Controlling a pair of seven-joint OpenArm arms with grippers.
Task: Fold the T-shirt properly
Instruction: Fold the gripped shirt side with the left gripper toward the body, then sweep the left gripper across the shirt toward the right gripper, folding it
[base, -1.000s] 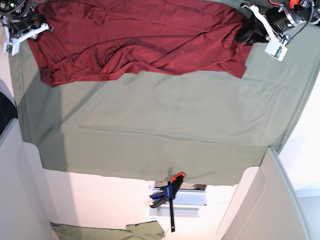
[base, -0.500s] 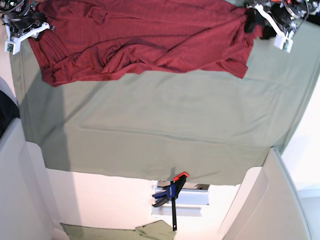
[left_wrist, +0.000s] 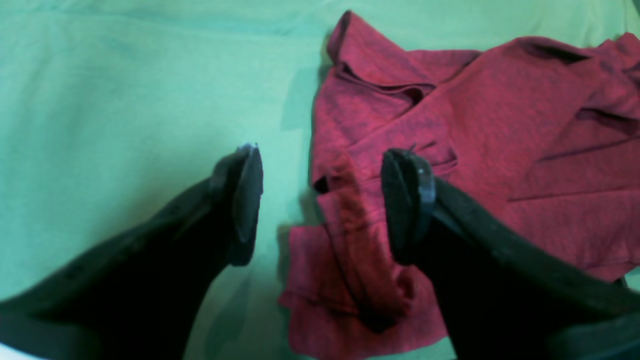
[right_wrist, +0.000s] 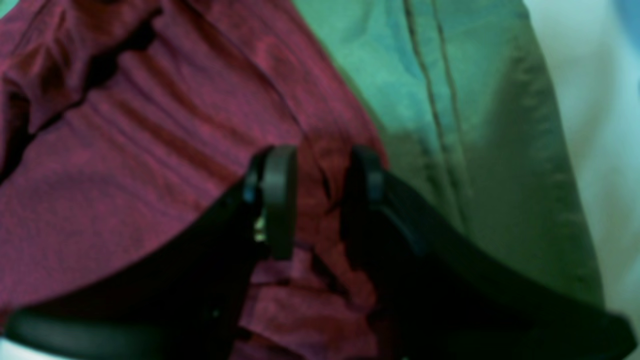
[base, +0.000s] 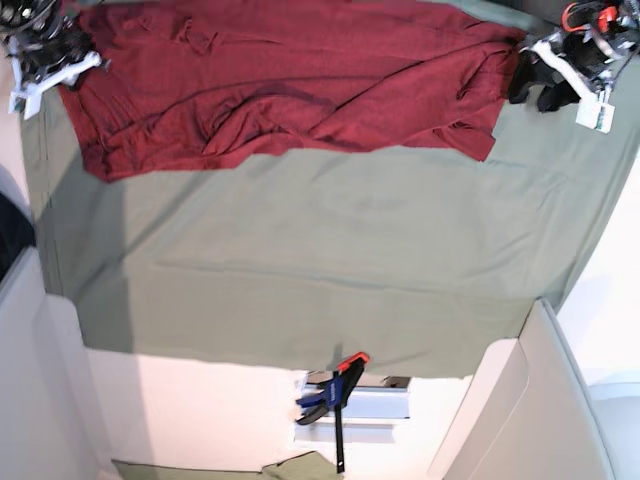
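— Gaping wide now, the left pincer (left_wrist: 320, 205) has let go of the T-shirt (base: 290, 80); a second ago it was clamped on that corner. What does its camera show?

— Both fingers (left_wrist: 407, 200) stand well apart above the shirt's bunched edge, which lies loose on the olive-green cloth (base: 330, 250). In the base view that pincer (base: 535, 85) has drawn off just beside the shirt's corner.

— And the right pincer (right_wrist: 320, 200)?

— Partly closed with a ridge of maroon fabric between its pads; it has not shifted. Whether it truly pinches the fold, I cannot tell, the view is blurred.

— The surroundings?

— The green cloth covers the desk, its near edge hanging over pale boards. A blue and orange clamp (base: 335, 390) sits below that edge.

— The shirt itself?

— Spread along the cloth's far side, rumpled, with diagonal creases, plain dark red.
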